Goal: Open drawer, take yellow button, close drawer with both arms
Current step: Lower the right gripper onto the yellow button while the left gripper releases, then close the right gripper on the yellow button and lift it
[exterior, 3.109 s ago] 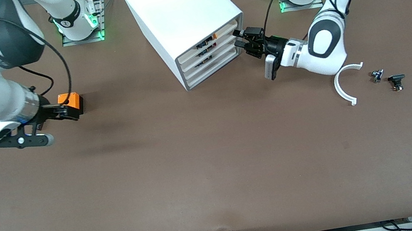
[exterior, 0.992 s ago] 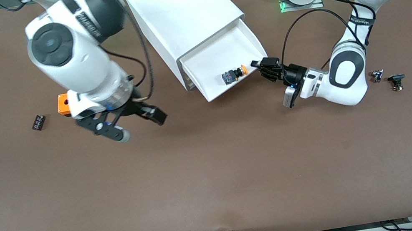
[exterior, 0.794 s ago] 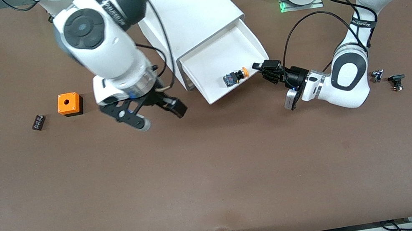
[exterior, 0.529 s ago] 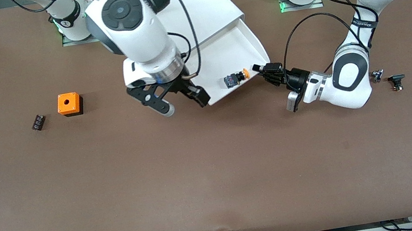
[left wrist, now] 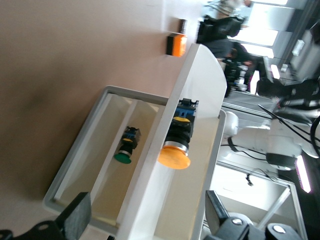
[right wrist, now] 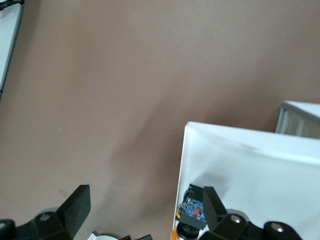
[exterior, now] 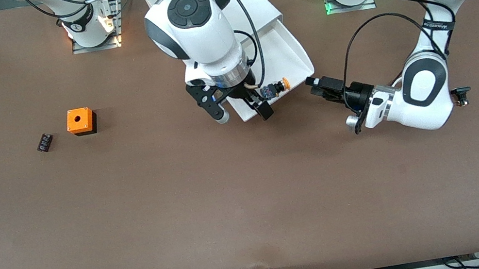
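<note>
The white cabinet (exterior: 265,7) has its top drawer (exterior: 290,54) pulled out as a shallow white tray. The button (exterior: 275,89), black and blue with an orange-yellow cap, lies in the tray close to its front wall, also seen in the left wrist view (left wrist: 177,142) and the right wrist view (right wrist: 192,212). My right gripper (exterior: 241,112) hangs open over the tray's front corner, one finger beside the button, the other over bare table. My left gripper (exterior: 313,83) is open just off the drawer's front, apart from it, holding nothing.
An orange cube with a hole (exterior: 80,121) and a small black part (exterior: 44,142) lie toward the right arm's end. Another black part (exterior: 461,94) sits by the left arm's elbow. A lower drawer holds a green-capped button (left wrist: 125,147).
My right arm swung from near the orange cube across to the drawer's front corner. My left gripper opened, let go of the drawer's front and drew back a little.
</note>
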### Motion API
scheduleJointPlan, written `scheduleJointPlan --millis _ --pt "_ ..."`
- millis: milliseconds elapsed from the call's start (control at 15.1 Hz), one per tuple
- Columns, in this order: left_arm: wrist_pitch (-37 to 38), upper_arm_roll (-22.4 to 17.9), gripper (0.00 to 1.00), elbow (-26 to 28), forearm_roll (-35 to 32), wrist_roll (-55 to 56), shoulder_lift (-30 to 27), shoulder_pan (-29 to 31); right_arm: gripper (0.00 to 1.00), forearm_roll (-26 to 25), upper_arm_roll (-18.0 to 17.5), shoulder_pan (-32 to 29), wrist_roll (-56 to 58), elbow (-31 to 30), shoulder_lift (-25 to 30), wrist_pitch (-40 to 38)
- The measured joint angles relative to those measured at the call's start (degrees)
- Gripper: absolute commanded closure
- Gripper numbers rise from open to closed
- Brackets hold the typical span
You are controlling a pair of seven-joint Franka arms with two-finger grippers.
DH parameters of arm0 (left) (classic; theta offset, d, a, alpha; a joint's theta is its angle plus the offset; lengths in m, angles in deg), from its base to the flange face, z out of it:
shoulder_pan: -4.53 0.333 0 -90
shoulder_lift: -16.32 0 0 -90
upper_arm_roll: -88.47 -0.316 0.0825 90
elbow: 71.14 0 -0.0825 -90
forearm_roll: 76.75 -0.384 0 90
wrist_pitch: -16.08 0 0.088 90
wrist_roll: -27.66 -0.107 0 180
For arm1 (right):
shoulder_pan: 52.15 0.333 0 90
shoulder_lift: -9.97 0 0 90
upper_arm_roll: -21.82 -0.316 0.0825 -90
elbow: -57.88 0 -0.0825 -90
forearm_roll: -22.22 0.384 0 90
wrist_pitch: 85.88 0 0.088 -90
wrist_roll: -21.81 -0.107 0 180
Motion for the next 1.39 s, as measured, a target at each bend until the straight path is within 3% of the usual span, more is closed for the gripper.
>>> scheduleJointPlan --millis 198,595,1058,1191,1389 --pt "0.15 0.0 0.0 -3.98 -8.59 7.77 -3.28 0.3 0.0 0.0 -1.17 0.08 -4.09 0.02 -0.42 -0.01" --pt "0.25 0.71 0.0 -12.49 -35.34 20.97 -8.08 0.18 0.0 0.01 -1.82 1.66 -7.48 0.05 -4.06 -0.04" --pt "-4.68 1.08 0.0 -15.14 -57.96 24.24 -9.44 0.04 0.01 0.02 -1.92 3.63 -9.57 0.12 -5.17 -1.63" --pt "-5.02 1.06 0.0 -16.38 -59.75 24.24 -9.44 0.03 0.11 0.02 -1.92 4.18 -10.1 0.12 -5.17 -2.29" --pt "-5.03 1.02 0.0 -17.08 -59.94 24.24 -9.18 -0.21 0.39 0.02 -1.92 4.34 -10.25 0.12 -5.17 -3.36"
